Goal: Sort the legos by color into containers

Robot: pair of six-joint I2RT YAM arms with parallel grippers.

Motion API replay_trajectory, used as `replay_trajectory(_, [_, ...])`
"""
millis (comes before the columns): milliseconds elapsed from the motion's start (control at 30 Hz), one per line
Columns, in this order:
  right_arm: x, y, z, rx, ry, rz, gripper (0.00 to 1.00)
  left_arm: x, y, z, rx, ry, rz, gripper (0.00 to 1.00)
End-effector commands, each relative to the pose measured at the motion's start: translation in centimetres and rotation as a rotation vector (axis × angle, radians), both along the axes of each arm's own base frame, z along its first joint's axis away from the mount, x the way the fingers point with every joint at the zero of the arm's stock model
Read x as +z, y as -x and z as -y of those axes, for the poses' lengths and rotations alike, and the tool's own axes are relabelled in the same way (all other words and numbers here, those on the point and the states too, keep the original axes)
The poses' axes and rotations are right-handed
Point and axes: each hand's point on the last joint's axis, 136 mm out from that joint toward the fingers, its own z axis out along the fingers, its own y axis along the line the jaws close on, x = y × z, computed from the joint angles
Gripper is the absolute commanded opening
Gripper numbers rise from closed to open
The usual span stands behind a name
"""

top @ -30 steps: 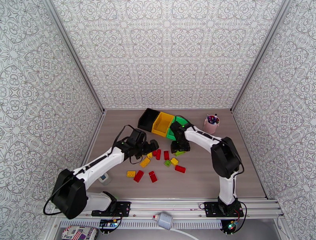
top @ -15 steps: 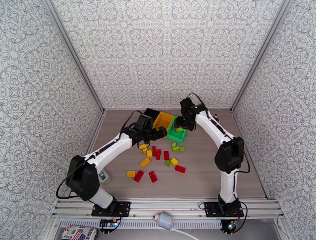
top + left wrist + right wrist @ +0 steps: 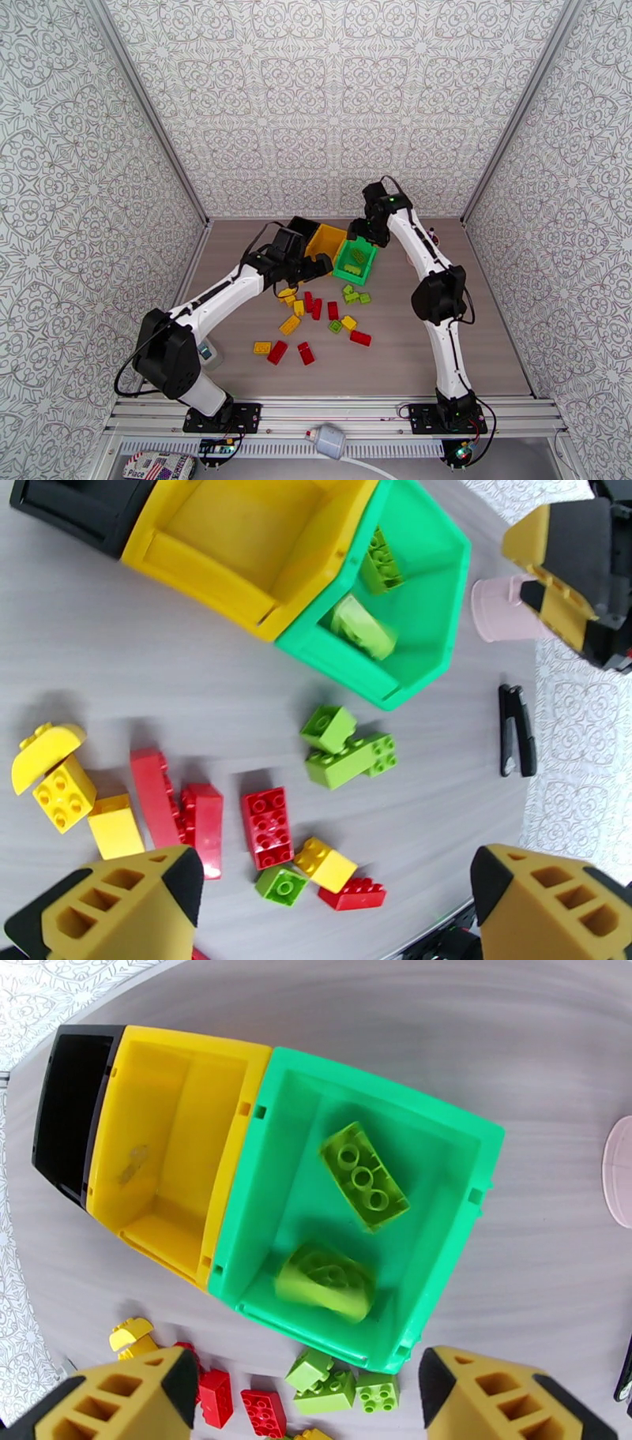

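green bin (image 3: 442,1197): second light-green lego (image 3: 324,1280) just landed, sorted; right jaws above, wide, empty; left jaws wide.

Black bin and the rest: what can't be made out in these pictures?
1. Black bin: inside too dark in the right wrist view, cut off by the top edge in the left wrist view, partly behind the left arm from above; contents unknown.
2. Lower green brick in the green bin: blurred, shape unclear.
3. Pink cup: cut by the right wrist view's right edge; contents unseen.
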Motion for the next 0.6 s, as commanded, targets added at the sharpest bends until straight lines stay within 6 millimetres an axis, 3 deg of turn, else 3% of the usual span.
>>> replay_trajectory(0, [2.1, 1.5, 0.1, 0.016, -0.023, 0.014, 0.78, -0.2, 1.2, -0.6, -0.014, -0.021, -0.007, 0.93])
replay_trajectory(233, [2.9, 4.4, 0.9, 0.033, -0.04, 0.018, 0.73, -1.9, 3.2, -0.1, -0.082, -0.118, -0.021, 0.85])
replay_trajectory(333, [2.4, 6.9, 1.5, 0.039, -0.053, 0.011, 0.72, -3.1, 4.7, 0.3, -0.14, -0.182, -0.036, 0.8])
replay_trajectory(567, [-1.2, 14.6, 3.3, 0.025, -0.099, -0.071, 0.71, -6.4, 8.7, 1.9, -0.303, -0.323, -0.089, 0.77])
